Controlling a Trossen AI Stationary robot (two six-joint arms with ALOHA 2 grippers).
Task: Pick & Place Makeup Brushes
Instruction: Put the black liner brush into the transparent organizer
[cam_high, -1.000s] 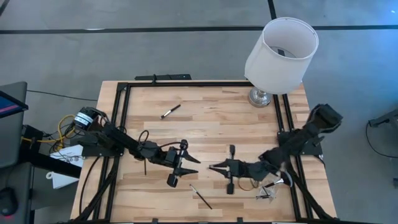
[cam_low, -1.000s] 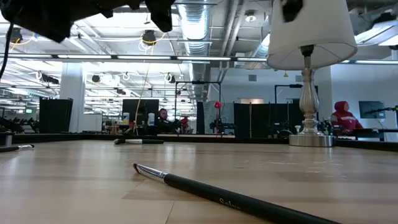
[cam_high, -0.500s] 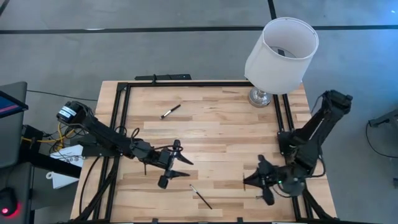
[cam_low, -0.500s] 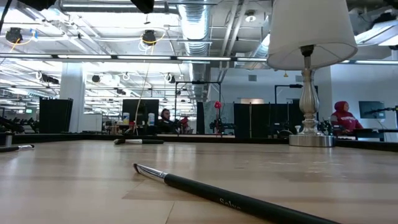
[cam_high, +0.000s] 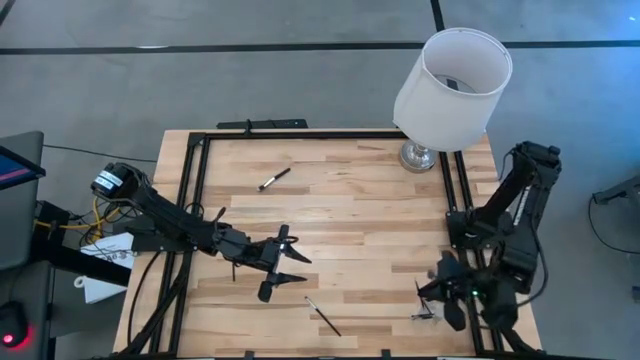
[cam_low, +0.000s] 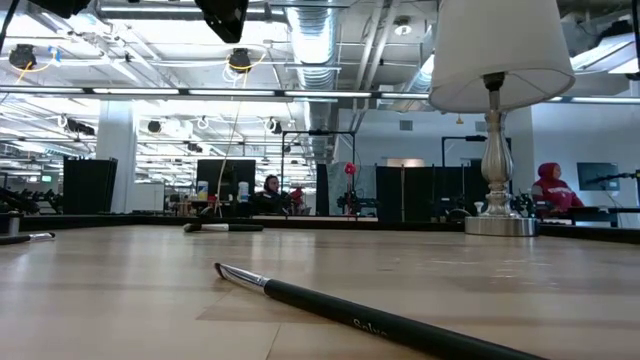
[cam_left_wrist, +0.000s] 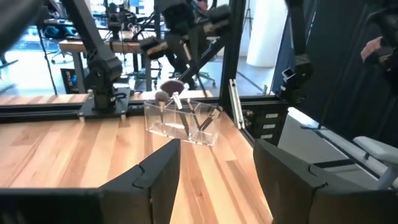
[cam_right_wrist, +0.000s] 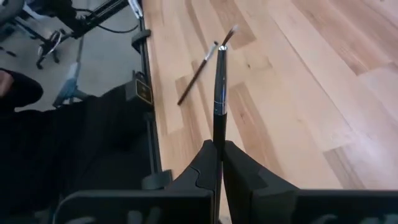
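My right gripper (cam_high: 432, 292) is shut on a thin black makeup brush (cam_right_wrist: 219, 81) with a silver ferrule, above the table's near right corner. A clear holder (cam_left_wrist: 183, 121) with several brushes, one with a fluffy head, stands under it; the holder also shows in the high view (cam_high: 425, 313). My left gripper (cam_high: 298, 270) is open and empty over the table's middle left. One loose brush (cam_high: 322, 316) lies flat near the near edge, and also shows in the low view (cam_low: 350, 310). Another brush (cam_high: 273, 179) lies at the far left. My right gripper pinches the brush's black handle (cam_right_wrist: 217, 134) between its two fingers. The brush lies along the fingers and sticks out past them, with the silver ferrule and pale tip (cam_right_wrist: 231, 32) ahead. It is lifted clear of the table.
A lamp with a white shade (cam_high: 450, 80) stands on its silver base (cam_high: 418, 155) at the far right corner. A black frame (cam_high: 190, 200) runs around the table. A third brush (cam_low: 25, 237) lies at the low view's left. People sit in the room behind.
My right gripper has gone from the table's middle toward the right and near edges, over the clear holder, and has turned as it went. My left gripper has drawn back a little toward the table's left edge and stays open.
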